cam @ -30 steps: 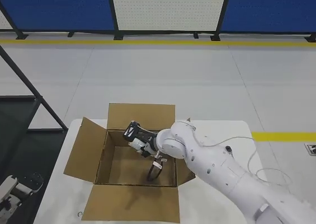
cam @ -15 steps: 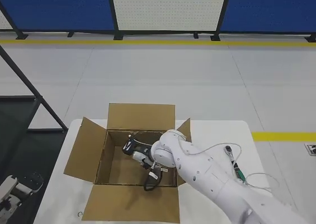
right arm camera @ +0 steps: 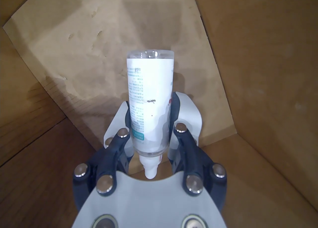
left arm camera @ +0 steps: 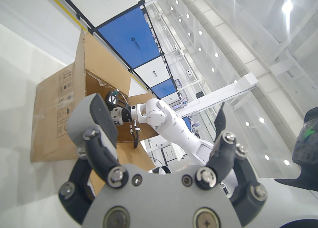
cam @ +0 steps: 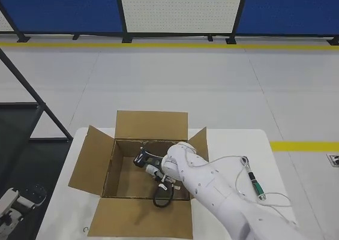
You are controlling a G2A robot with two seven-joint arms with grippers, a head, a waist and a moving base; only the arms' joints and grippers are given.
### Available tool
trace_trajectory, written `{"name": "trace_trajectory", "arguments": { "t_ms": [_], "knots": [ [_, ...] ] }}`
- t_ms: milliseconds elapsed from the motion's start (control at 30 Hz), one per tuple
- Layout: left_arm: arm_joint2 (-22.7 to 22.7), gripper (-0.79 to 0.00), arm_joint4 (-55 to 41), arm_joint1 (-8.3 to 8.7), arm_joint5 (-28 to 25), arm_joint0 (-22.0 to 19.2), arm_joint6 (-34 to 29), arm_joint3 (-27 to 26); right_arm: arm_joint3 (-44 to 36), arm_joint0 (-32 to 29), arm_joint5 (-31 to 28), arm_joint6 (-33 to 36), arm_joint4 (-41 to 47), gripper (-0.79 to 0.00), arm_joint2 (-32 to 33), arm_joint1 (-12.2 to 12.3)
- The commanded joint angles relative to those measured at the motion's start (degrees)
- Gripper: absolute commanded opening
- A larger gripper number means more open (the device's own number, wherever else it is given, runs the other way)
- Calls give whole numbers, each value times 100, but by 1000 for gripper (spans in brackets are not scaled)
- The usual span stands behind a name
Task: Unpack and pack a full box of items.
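Clamping cylindrical bottle in cardboard box

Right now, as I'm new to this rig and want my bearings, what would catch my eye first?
The right gripper, shut on a white-labelled bottle, sits inside the open cardboard box on the table. The left gripper is open and empty, outside the box.

Pale grey glossy floor with a yellow painted line — blue and white perforated partition panels along it; black metal rack frame aside, round ceiling lights overhead.
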Motion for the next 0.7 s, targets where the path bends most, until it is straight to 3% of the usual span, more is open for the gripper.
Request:
{"name": "trace_trajectory", "arguments": {
  "t_ms": [0, 367, 667],
  "knots": [
    [0, 0, 0, 0, 0, 0, 0, 0, 121, 18, -45, -36, -14, -422, 8, -65],
    [0, 0, 0, 0, 0, 0, 0, 0, 411, 178, -179, -370, -156, -419, 91, -295],
    [0, 0, 0, 0, 0, 0, 0, 0, 139, 314, -147, -809, -369, -413, 245, -182]
  ]
}}
